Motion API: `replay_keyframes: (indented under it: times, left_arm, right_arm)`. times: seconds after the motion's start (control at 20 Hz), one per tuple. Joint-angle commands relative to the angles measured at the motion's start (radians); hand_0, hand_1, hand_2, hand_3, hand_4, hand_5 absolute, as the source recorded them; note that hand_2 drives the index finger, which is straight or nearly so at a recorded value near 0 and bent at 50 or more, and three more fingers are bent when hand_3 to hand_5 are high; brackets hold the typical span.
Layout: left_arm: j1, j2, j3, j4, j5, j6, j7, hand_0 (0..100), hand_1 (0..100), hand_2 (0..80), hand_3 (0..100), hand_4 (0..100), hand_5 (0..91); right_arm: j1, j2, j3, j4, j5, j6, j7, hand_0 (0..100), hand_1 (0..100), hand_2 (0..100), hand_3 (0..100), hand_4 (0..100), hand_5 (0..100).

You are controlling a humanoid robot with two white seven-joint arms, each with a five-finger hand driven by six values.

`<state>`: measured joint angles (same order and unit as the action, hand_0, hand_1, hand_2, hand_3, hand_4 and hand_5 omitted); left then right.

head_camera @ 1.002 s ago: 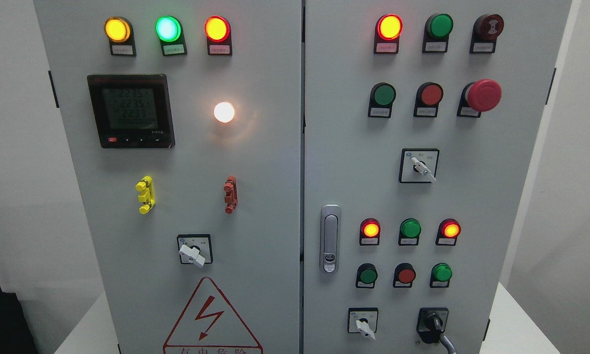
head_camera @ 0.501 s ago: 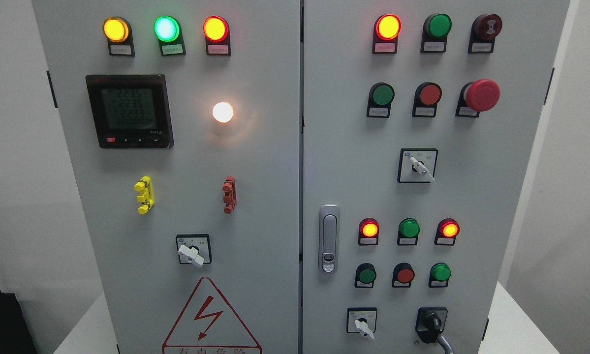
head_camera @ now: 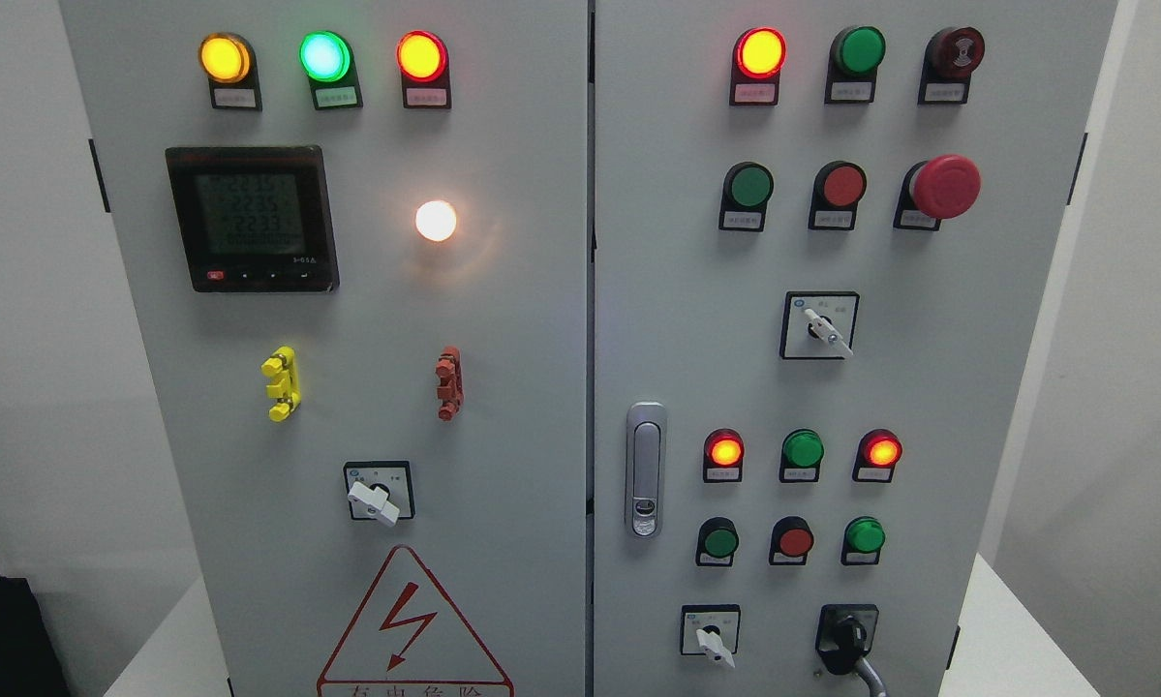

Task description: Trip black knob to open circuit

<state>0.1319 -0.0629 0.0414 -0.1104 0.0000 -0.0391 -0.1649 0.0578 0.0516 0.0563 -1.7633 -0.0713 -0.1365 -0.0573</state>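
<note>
Fingers cannot be judged: neither hand is seen. Low on the right door, the black knob [head_camera: 845,642] is left untouched.

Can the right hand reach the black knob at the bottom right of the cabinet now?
Probably yes, but unconfirmed: nothing covers the black knob, which sits exposed beside the white selector switch. Neither hand is in view, so its reach cannot be judged.

Matt grey painted metal cabinet [head_camera: 503,319]; glossy plastic black knob [head_camera: 844,639]; shiny chrome door handle [head_camera: 645,469]; glossy red mushroom button [head_camera: 944,186]
</note>
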Motion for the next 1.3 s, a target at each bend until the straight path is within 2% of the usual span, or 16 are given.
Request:
replay_keyframes:
  times: [0.0, 1.25]
  left_arm:
    - [0.000, 0.000, 0.000, 0.000, -0.023, 0.001, 0.001, 12, 39, 0.0, 0, 0, 0.0]
    - [0.000, 0.000, 0.000, 0.000, -0.023, -0.001, 0.001, 12, 39, 0.0, 0, 0, 0.0]
  right_arm:
    - [-0.001, 0.001, 0.013, -0.001, -0.001, -0.002, -0.004, 0, 0, 0, 100, 100, 100]
    - [-0.001, 0.001, 0.031, -0.007, -0.001, -0.003, -0.006, 0, 0, 0, 100, 100, 100]
